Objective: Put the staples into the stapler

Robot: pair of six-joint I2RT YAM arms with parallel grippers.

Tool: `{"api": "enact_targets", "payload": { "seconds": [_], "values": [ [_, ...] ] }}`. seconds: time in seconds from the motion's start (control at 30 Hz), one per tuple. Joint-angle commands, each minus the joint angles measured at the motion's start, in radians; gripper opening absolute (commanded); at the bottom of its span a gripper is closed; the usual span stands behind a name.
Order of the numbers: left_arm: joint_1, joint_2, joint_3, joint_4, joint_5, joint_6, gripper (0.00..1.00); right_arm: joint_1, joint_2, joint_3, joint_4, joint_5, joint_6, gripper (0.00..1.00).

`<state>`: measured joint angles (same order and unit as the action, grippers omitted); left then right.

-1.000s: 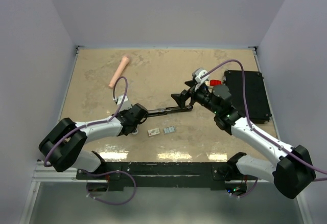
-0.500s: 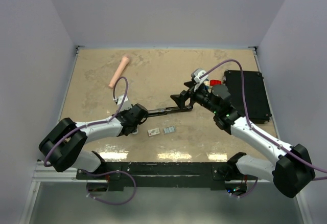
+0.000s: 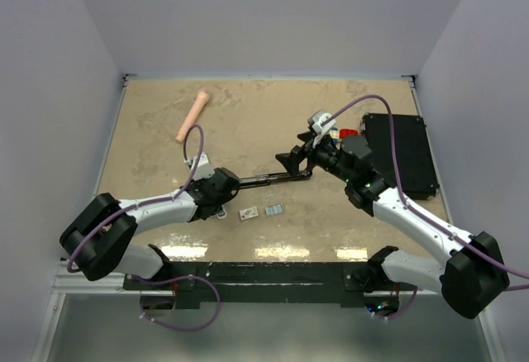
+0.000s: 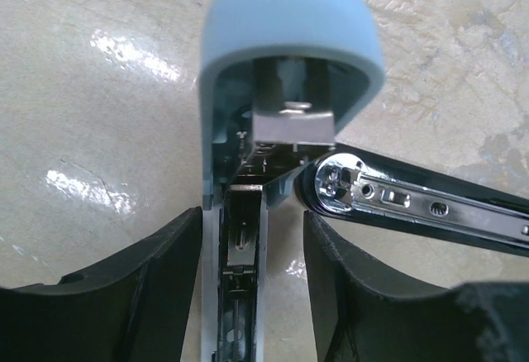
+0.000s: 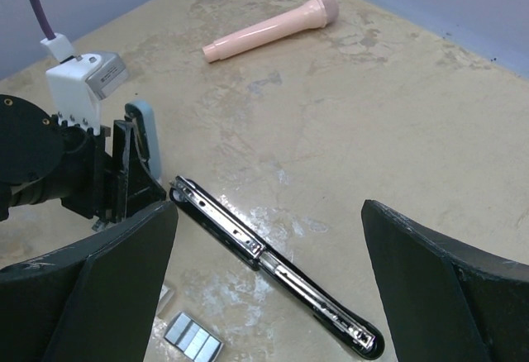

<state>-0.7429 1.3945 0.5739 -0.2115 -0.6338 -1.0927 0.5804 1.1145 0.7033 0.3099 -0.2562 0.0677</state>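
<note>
Table: tan mottled top (image 3: pixel 165 238), a bit shiny near the front edge.
Staples: a tiny grey-blue block (image 3: pixel 274 209) lies flat on the table. Just beside it is an equally tiny white box (image 3: pixel 247 212) with reddish print. Both sit toward the front, between the two arms.
How they'll handle: my guess is featherweight. If that block is a glued strip of staples, it'll be slick and brittle and will snap if bent or squeezed hard. It also lies very low, so there isn't much to get under.
Where to grab: I'd pinch the block gently across its narrow width, on the long edges near the middle. The box is cardboard, so it'd crush easily.
Stapler: the light-blue stapler (image 4: pixel 289 40) has its top swung up, with the channel below showing. A black rail (image 4: pixel 430 209) with a chrome end lies right against it and runs off toward the right arm. I can't tell if that rail is part of the same stapler.
Left claw: the left gripper (image 4: pixel 252 230) sits astride the stapler's lower body, fingers partway spread. One finger looks close against the blue side and a gap shows at the other, so I'd say it's loose, not clamping.
Right claw: the right gripper (image 5: pixel 269 221) is spread wide above the rail, with nothing in it.
Further out: a pink mic-shaped thing (image 3: pixel 193 115) lies at the back left, and a black case (image 3: pixel 401 155) sits at the right edge.
</note>
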Motion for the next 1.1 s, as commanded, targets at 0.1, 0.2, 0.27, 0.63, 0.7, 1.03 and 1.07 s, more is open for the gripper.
{"api": "enact_targets", "payload": {
  "seconds": [0.1,0.2,0.27,0.63,0.7,1.03,1.07],
  "values": [
    [-0.012,-0.094,-0.032,-0.017,0.111,-0.064,0.57,-0.004,0.002,0.055,0.001,-0.018,-0.002,0.99],
    [-0.015,-0.110,-0.039,-0.022,0.120,-0.068,0.57,-0.004,0.002,0.056,-0.002,-0.017,-0.002,0.99],
    [-0.013,-0.120,-0.045,-0.026,0.121,-0.073,0.57,-0.004,0.002,0.058,-0.008,-0.017,-0.002,0.99],
    [-0.018,-0.255,-0.082,-0.048,0.158,-0.055,0.74,-0.004,0.011,0.076,-0.064,-0.011,0.033,0.99],
    [-0.018,-0.302,-0.082,-0.054,0.169,-0.033,0.77,-0.004,0.018,0.087,-0.093,-0.006,0.041,0.99],
    [-0.018,-0.615,0.003,-0.150,0.160,0.232,0.84,0.030,0.094,0.142,-0.282,0.012,0.084,0.98],
    [-0.018,-0.652,0.024,-0.163,0.134,0.269,0.84,0.053,0.108,0.153,-0.307,0.046,0.081,0.98]
  ]
}}
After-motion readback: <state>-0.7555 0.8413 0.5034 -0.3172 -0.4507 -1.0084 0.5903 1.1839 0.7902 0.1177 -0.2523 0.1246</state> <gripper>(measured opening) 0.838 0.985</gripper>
